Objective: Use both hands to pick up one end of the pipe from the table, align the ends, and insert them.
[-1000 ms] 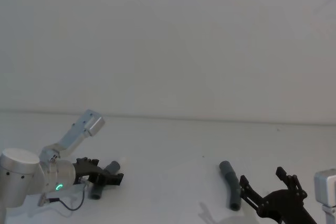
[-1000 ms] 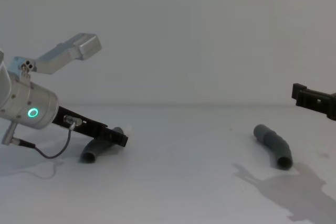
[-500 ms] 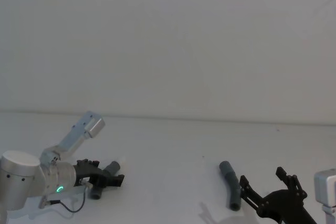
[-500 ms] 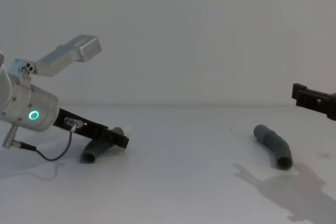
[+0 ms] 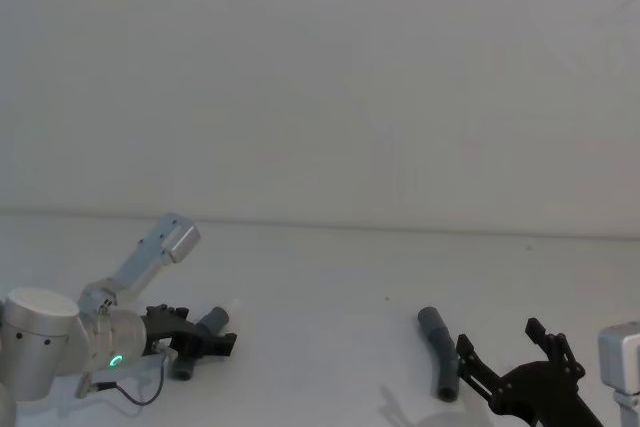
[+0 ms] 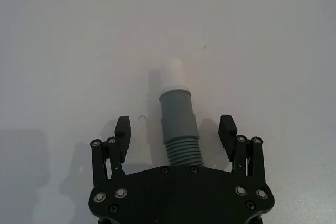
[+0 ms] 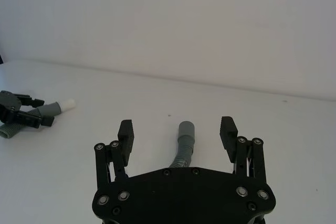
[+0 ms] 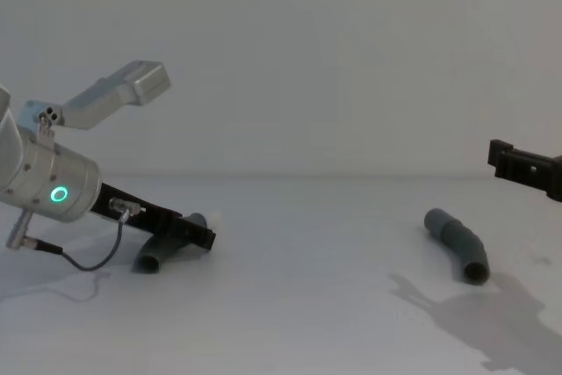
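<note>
White and unmarked, your table (image 5: 330,277) runs back to a plain pale wall (image 5: 320,77). You have two pipe pieces on it, well apart. Both are dark grey and gently curved, ribbed in the middle and smooth at the ends. The left piece (image 6: 178,129) lies near the table's left front and ends in a narrow whitish tip (image 6: 170,74) that points away from the robot and to the right. The right piece (image 8: 457,243) lies on the right side, its farther end a smooth grey cuff (image 7: 186,129). You also have two claws, both black. Your left claw (image 6: 175,124) is low at the table, spread wide with one finger on each side of the left piece's smooth far cuff and a gap on both sides. Your right claw (image 7: 176,127) is spread too, raised above the table at the right front, just short of the right piece's nearer end.
</note>
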